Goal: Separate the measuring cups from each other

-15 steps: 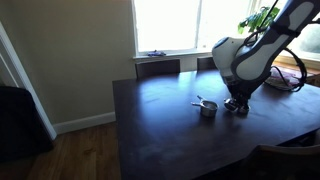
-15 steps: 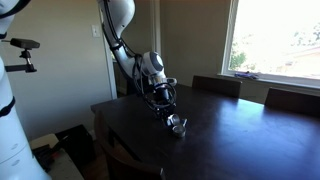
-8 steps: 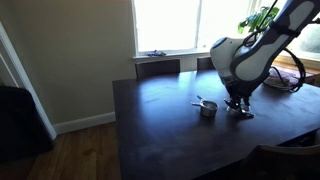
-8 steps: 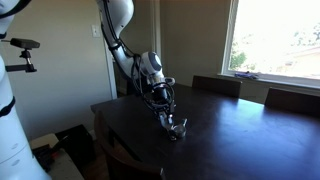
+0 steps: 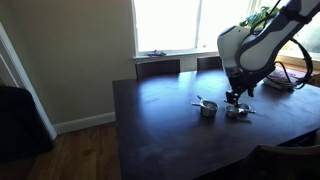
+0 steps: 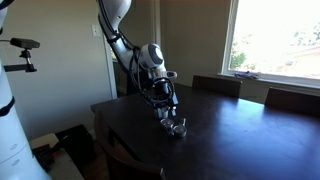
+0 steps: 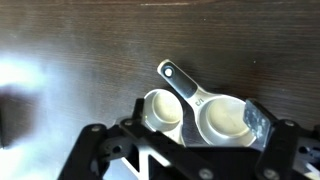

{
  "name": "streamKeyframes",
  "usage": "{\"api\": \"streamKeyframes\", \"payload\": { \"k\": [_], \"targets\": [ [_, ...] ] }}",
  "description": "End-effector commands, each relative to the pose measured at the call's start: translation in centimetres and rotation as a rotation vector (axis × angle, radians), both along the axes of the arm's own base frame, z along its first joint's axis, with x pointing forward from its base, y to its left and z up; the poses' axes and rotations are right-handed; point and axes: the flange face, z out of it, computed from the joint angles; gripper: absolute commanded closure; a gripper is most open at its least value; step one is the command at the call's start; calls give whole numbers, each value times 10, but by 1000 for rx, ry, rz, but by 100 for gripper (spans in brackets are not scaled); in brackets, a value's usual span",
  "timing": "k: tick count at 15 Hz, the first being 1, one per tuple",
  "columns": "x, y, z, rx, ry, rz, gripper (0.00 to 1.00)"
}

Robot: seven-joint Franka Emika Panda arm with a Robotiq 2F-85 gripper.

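Note:
In the wrist view two shiny silver measuring cups lie side by side on the dark table. The smaller cup [image 7: 163, 108] is on the left. The larger cup [image 7: 222, 117] is on the right, its flat handle [image 7: 180, 80] pointing up-left. My gripper [image 7: 197, 114] is open and hangs just above them, one finger outside each cup and nothing gripped. In an exterior view one cup [image 5: 207, 108] sits left of another cup [image 5: 237, 112], with the gripper [image 5: 232, 98] over the right one. In an exterior view the gripper [image 6: 166, 108] hovers above the cups [image 6: 178, 126].
The dark wooden table [image 5: 160, 130] has chairs [image 5: 158, 68] along its far side, under a bright window. Clutter lies at the table's right edge by a plant. A camera on a stand [image 6: 25, 45] is beside the table.
The gripper went from shut to open, let go of a cup onto the table beside the other one, and rose a little above it.

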Motion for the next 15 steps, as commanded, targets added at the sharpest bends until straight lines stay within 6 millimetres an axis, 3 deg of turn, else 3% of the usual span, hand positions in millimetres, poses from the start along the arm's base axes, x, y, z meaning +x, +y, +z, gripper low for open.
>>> {"api": "streamKeyframes", "payload": {
  "k": [1,7,15],
  "targets": [
    [-13,-7,37,140,-65,-32,0],
    [7,7,60,380,-156,-141,0],
    [40,42,55,477,-211,-339,0]
  ]
}}
